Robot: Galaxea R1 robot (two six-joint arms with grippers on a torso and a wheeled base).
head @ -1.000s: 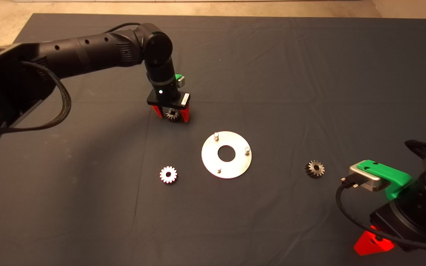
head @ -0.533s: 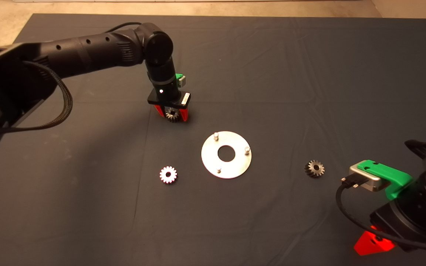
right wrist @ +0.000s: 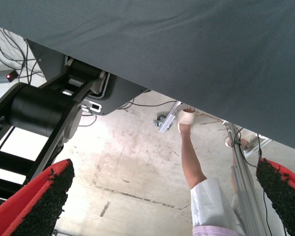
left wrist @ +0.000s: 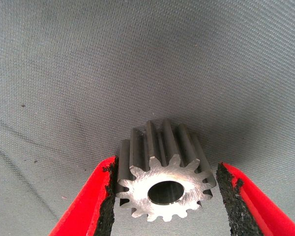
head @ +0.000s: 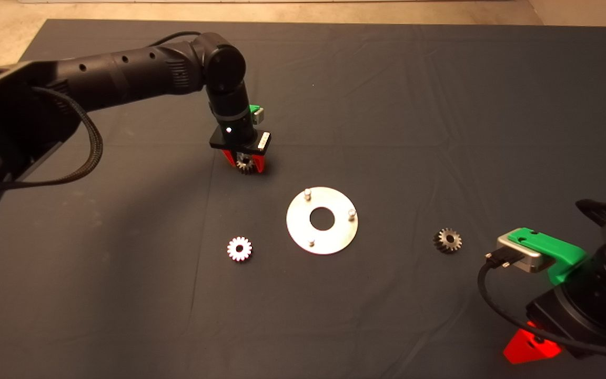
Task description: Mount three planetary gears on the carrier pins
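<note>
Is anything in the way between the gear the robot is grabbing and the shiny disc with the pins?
Nothing visible. The gear sits between the left gripper's fingers, and only bare mat lies between it and the disc. Its three pins are free.

dark mat (head: 413,95) over the table, creased, bearing a shiny disc (head: 322,221) with three pins, three small gears (head: 239,248) spread around it

No text, label, brand, number or sign can be read anywhere in these views.
</note>
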